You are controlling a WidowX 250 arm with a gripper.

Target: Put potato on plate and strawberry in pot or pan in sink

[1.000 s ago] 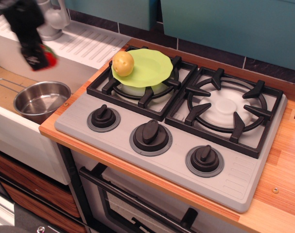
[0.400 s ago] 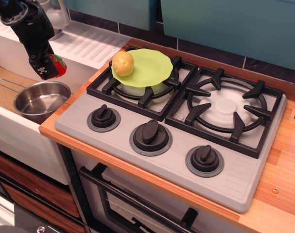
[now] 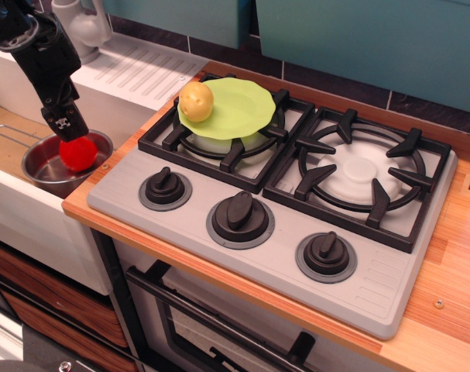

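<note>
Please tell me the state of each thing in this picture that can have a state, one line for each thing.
potato: resting on the plate's left edge.
plate: lying on the rear left burner.
strawberry: inside the pot, directly under the gripper.
pot: upright in the sink, handle pointing left.
gripper: lowered to the pot; open or shut cannot be told.
stove knobs: three; positions cannot be read as on or off.

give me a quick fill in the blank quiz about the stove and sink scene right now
1. The potato sits on the lime-green ____.
2. The plate rests on the ____ burner of the stove.
3. The gripper is directly above the red strawberry in the steel ____ in the sink.

Missing words: plate; left; pot
</note>
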